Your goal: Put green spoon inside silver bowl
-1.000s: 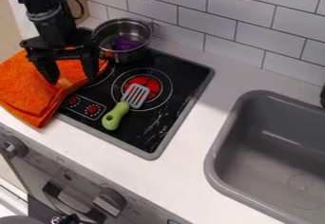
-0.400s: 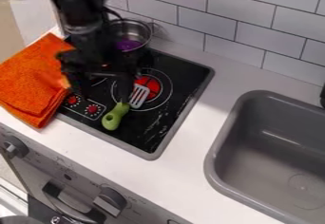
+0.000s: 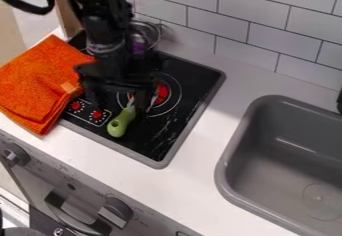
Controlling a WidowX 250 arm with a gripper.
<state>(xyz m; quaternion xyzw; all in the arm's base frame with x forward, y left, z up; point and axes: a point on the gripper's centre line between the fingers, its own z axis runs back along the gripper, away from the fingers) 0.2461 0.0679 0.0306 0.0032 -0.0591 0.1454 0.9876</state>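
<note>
My gripper (image 3: 120,104) hangs open over the black stovetop, its two fingers apart, one to the left of the green spoon's handle and the other over its slotted head. The green spoon (image 3: 121,122), a slotted utensil with a thick green handle, lies on the stove with the handle end toward the front. Most of its grey slotted head is hidden behind the gripper. At the back left of the stove stands the silver bowl (image 3: 152,29), a metal pot with something purple inside, partly covered by the arm.
An orange cloth (image 3: 37,82) lies folded at the left, overlapping the edge of the stovetop (image 3: 160,145). To the right a grey sink (image 3: 267,150) is set in the white counter (image 3: 207,165). A tiled wall (image 3: 267,30) runs along the back.
The gripper has moved right from over the orange cloth to over the spoon. The spoon, pot and sink have not moved; the cloth's right edge has shifted left a little.
</note>
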